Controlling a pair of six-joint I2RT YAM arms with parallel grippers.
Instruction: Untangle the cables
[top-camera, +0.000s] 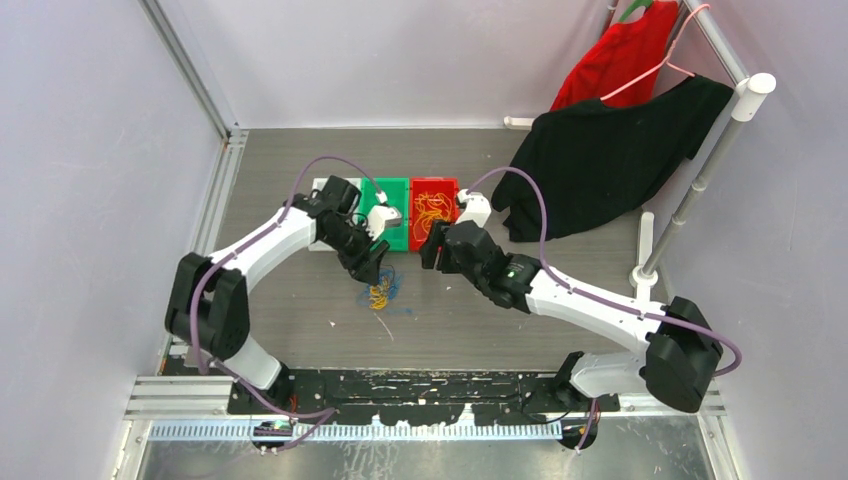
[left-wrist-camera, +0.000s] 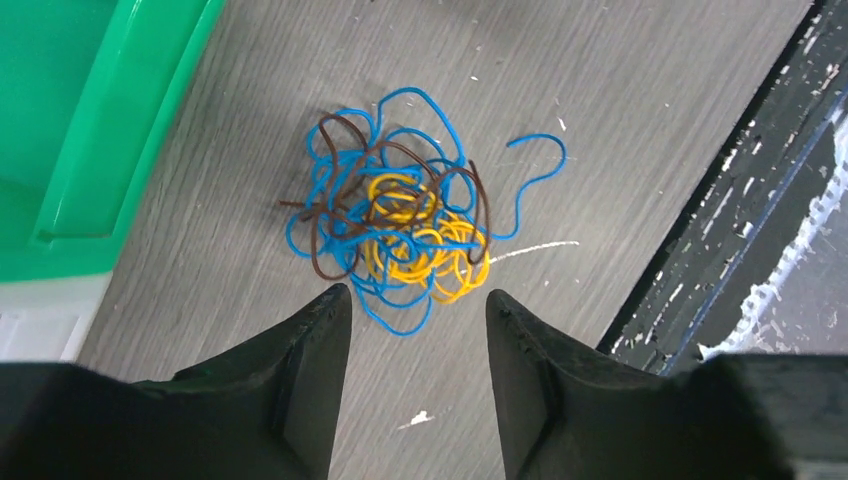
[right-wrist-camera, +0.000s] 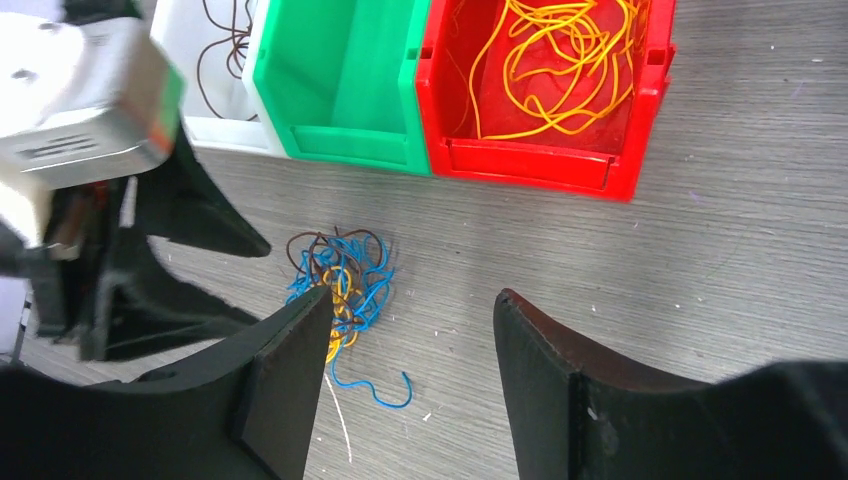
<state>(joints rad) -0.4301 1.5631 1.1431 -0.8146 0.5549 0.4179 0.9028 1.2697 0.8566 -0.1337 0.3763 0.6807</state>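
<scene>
L gripper (left-wrist-camera: 418, 295): released, over cables (left-wrist-camera: 395, 235).
R gripper (right-wrist-camera: 412, 300): released, empty.
Tip: pinch loose blue end (left-wrist-camera: 540, 165) only, pull slow.

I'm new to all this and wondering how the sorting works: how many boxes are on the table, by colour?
White box: 1
Green box: 1
Red box: 1
Total: 3

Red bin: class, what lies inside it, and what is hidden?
Loose orange-yellow cables lie coiled on the floor of the red bin. No blue or brown strands show there. Its far end is cut off in the right wrist view.
</scene>
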